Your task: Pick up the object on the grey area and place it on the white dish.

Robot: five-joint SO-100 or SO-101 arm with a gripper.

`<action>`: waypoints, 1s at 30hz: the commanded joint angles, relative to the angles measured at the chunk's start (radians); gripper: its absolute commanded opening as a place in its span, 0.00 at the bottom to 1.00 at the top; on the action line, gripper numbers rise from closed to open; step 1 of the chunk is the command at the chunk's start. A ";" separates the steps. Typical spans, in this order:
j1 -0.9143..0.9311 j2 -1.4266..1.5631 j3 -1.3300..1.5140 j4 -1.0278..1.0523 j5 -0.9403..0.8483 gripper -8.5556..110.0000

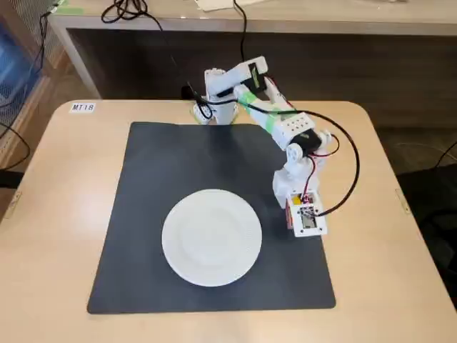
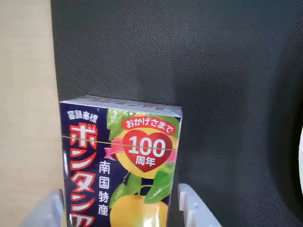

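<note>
The object [image 2: 123,161] is a small box with red lettering, yellow fruit and a red "100" heart. In the wrist view it fills the lower middle, lying on the grey area [image 2: 213,71] near that mat's edge. My gripper [image 2: 120,201] has one finger against each long side of the box and is shut on it. In the fixed view the gripper [image 1: 296,214] points down at the right part of the grey area [image 1: 178,164], with a bit of the red and yellow object [image 1: 290,209] showing under it. The white dish [image 1: 211,236] lies just left of it.
Beige tabletop [image 1: 385,271] surrounds the mat, and its strip [image 2: 23,94] shows at the left of the wrist view. The arm's base [image 1: 214,100] stands at the table's back edge with black cables around it. A desk runs behind the table.
</note>
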 commanded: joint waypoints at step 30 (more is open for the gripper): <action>0.058 -0.003 -0.295 0.147 -0.009 0.24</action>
